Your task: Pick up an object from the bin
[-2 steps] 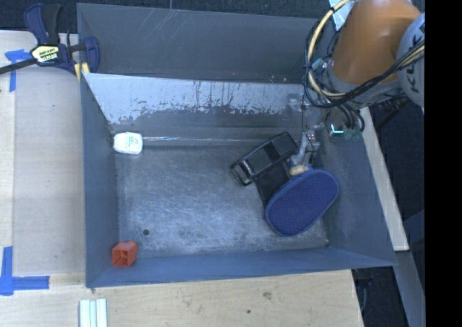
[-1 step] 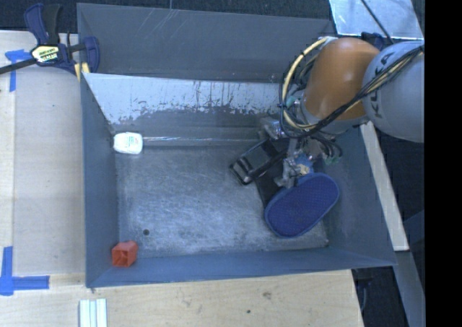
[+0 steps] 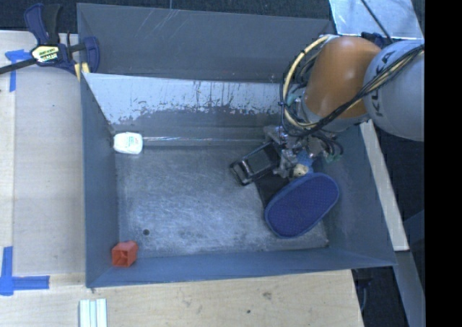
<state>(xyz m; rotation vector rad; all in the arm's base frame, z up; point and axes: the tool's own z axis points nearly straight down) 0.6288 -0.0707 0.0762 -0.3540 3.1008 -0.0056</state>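
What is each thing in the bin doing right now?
White lump: lying alone by the back wall.
Red block: sitting in the near left corner.
Black thing: lying slanted, at the tool.
Blue oval pad: lying flat, right side.
Tool: down by the black thing.

claw point(image 3: 292, 163): right of bin point(image 3: 97, 174) | nearest: black clip point(image 3: 249, 167), blue oval pad point(image 3: 303, 204) (contact unclear) | far-left: white lump point(image 3: 124, 253)

We see the bin point(image 3: 97, 195) lit from above, its far wall point(image 3: 180, 94) catching a pale band of glare (the floor point(image 3: 188, 203) shines more faintly), while the near wall point(image 3: 216, 264) lies in shade and a soft highlight sits on the arm's orange cover point(image 3: 346, 66).
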